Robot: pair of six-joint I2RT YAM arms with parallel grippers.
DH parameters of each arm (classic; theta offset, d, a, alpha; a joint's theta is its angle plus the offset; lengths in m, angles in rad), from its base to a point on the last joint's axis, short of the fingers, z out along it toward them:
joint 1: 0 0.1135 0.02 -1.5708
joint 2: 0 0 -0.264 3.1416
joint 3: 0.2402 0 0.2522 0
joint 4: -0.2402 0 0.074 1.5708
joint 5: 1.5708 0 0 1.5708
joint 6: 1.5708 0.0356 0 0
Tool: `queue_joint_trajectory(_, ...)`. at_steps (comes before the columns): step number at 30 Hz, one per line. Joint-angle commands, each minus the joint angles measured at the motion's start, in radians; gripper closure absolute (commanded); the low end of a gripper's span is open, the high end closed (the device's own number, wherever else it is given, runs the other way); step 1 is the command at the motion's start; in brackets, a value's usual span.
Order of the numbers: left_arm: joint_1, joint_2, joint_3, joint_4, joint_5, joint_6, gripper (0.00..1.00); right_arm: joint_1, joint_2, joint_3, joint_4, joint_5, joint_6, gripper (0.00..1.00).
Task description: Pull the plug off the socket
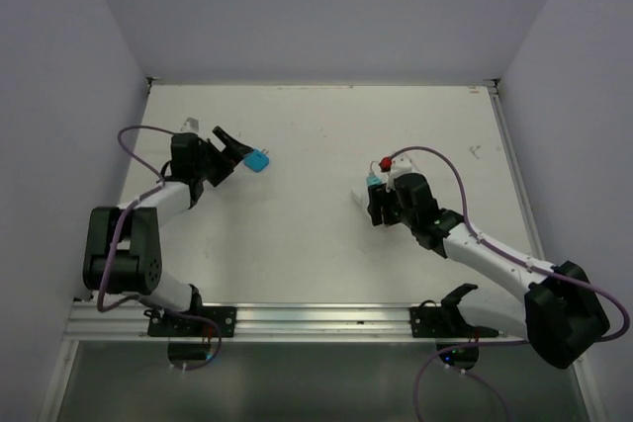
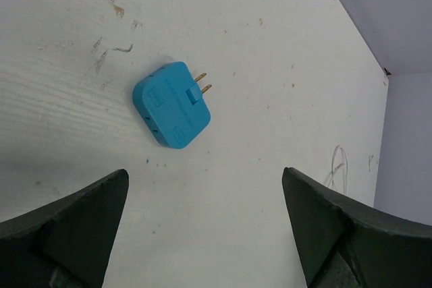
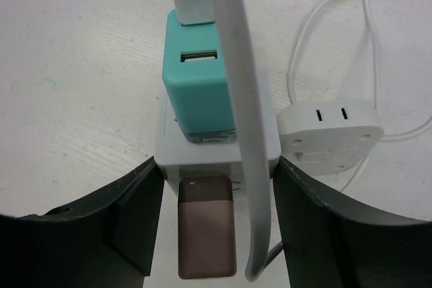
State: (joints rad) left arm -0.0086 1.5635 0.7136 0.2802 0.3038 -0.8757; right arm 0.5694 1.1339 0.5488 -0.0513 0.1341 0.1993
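Your left gripper (image 2: 206, 180) stands wide open, and the flat blue plastic plug with two brass prongs (image 2: 172, 104) lies free on the white table (image 2: 283, 65) just ahead of it. Your right gripper (image 3: 217, 162) clamps the white cube-shaped socket (image 3: 202, 156), well apart from that plug, with a teal charger block (image 3: 199, 92) seated in it. The pull looks done; by my judgement only backing off is left.

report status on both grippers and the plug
Left gripper open, blue plug loose on table ahead, prongs bare. Right gripper shut on socket. Teal charger plugged into it, white cable across.
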Motion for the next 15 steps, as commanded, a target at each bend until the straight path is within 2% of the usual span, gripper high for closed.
queue_joint_trajectory(1,0.009,-0.178,0.046,-0.246,-0.078,0.157,0.0,0.003,-0.04,-0.01,0.031,0.001,0.017,0.58)
queue_joint_trajectory(5,0.009,-0.319,0.073,-0.418,-0.091,0.283,0.0,0.003,-0.062,-0.023,0.028,0.012,0.025,0.55)
queue_joint_trajectory(8,0.009,-0.422,0.073,-0.487,-0.1,0.362,0.0,0.003,-0.059,-0.024,0.018,0.012,0.026,0.54)
queue_joint_trajectory(15,0.009,-0.611,-0.009,-0.512,-0.106,0.483,0.01,0.003,-0.043,-0.052,0.031,-0.016,0.046,0.54)
